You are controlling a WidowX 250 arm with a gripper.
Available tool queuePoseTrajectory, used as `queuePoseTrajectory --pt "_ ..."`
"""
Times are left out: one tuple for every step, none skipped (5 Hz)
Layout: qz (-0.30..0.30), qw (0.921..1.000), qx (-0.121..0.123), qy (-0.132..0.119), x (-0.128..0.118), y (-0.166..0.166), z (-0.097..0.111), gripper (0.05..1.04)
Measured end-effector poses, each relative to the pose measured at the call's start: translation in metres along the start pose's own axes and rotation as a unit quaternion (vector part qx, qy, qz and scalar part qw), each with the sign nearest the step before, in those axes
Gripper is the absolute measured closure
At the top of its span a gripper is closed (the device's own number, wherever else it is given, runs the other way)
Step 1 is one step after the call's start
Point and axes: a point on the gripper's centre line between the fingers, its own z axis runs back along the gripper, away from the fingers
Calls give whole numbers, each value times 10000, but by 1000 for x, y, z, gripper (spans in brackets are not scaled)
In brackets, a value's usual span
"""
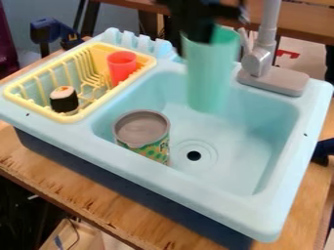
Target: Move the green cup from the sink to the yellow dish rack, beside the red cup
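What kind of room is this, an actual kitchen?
Probably not; it looks more like a workshop or robotics lab with a play kitchen set up. A small toy-like sink sits on a rough wooden table, and a black robot arm holds a tall green cup over it.

Two cups (212, 73), one can (142, 135), one sushi piece (64, 99), one rack (73, 118)

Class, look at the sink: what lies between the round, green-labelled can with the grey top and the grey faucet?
In the camera view, a tall mint-green cup, held by the black gripper.
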Motion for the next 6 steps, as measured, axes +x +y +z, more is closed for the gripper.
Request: queuePoseTrajectory --pt "336 9990 258 -143 -21 26 21 992" --pt "688 9971 229 -226 -31 62 28 992" --pt "897 9948 296 -373 -40 103 43 992" --pt "960 9949 275 -166 -39 140 35 992" --pt "1015 9941 274 -266 -32 169 30 992" --pt "996 9946 243 -183 -17 186 12 992"
